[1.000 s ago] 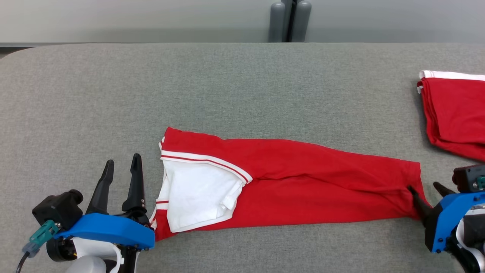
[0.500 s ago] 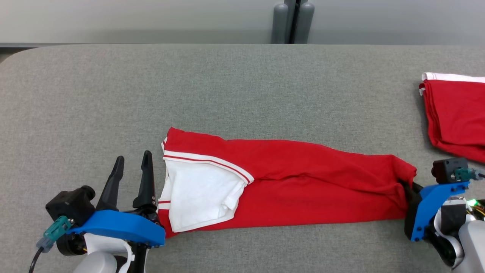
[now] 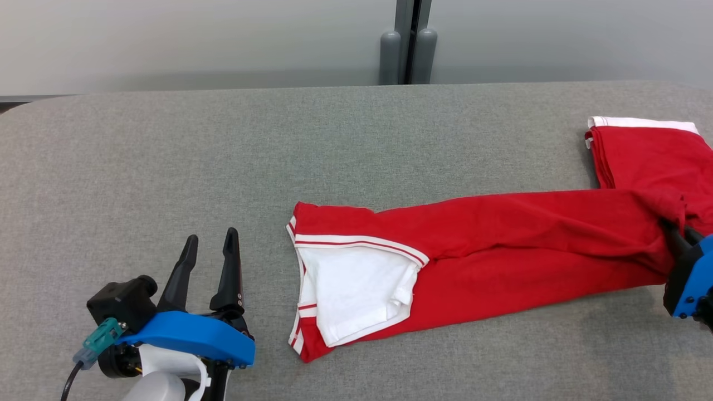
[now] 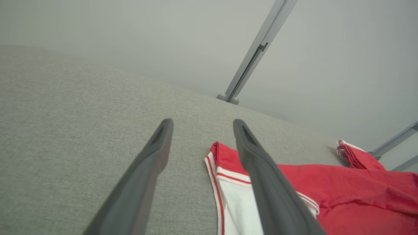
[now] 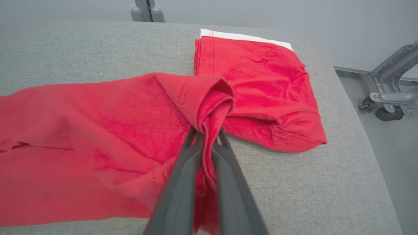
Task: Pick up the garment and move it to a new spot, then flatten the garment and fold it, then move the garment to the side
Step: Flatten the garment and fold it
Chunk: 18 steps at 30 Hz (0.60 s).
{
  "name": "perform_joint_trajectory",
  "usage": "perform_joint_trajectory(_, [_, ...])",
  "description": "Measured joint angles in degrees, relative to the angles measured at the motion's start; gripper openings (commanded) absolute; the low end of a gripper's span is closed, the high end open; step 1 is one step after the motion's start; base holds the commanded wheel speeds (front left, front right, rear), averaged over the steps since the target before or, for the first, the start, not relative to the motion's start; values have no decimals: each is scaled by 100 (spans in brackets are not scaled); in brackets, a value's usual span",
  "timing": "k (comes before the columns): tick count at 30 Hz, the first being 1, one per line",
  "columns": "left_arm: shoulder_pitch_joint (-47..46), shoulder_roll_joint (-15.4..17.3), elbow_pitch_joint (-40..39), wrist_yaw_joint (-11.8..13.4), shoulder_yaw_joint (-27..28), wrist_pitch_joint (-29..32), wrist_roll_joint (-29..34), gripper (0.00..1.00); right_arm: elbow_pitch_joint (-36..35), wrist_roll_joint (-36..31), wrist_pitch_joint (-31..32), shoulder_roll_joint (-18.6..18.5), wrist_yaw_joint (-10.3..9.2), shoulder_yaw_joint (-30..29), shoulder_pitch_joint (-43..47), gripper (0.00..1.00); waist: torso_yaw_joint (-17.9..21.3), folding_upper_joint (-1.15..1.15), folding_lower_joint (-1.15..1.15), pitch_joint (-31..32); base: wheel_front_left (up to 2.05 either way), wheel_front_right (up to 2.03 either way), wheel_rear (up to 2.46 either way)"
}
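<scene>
Surface: grey fabric-covered surface (image 3: pixel 167 167); the folded pile sits at its right end.

Garment, place: a long red garment (image 3: pixel 529 245) lies on the surface and runs leftward away from the folded pile. Its right end is raised just beside the pile's near edge; whether the two touch cannot be told.

Garment, handling: it looks light, soft and limp. It will likely sag and trail wherever it is not held, and the cloth could drag on the rough surface instead of sliding. It is not fragile.

Garment, where to hold: a pinch at a bunched corner or hem suits it, as at the end by the pile. A second hold at the striped end, farthest from the pile, would probably keep it from twisting.

Garment, look: bright red and creased along its length. A white inner panel (image 3: pixel 356 289) is turned open at the end far from the pile, edged by a white band with a thin red stripe.

Folded pile: red cloth (image 3: pixel 646 150) folded square, with a white edge on its far side.

Left hand: left hand (image 3: pixel 211 235) has its fingers spread and holds nothing. It sits well apart from the pile, past the garment's far end and just beside it.

Right hand: right hand (image 5: pixel 208 133) is clenched on a bunch of the garment's end, right in front of the pile.
</scene>
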<state>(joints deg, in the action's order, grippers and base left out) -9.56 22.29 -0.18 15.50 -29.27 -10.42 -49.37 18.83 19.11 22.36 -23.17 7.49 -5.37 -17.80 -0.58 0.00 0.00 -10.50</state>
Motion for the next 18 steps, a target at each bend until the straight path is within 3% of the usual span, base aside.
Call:
perform_joint_trajectory(9, [-30, -62, 101, -82, -89, 0, -13, 100, -522, 209, 233, 324, 0, -80, 82, 0, -112, 0, 0, 94, 0, 0, 0])
perform_joint_trajectory(18, [-22, -86, 183, -118, -113, -27, -56, 100, -1651, 1000, 633, 814, 0, 619, 295, 0, -466, 0, 0, 229, 0, 0, 0])
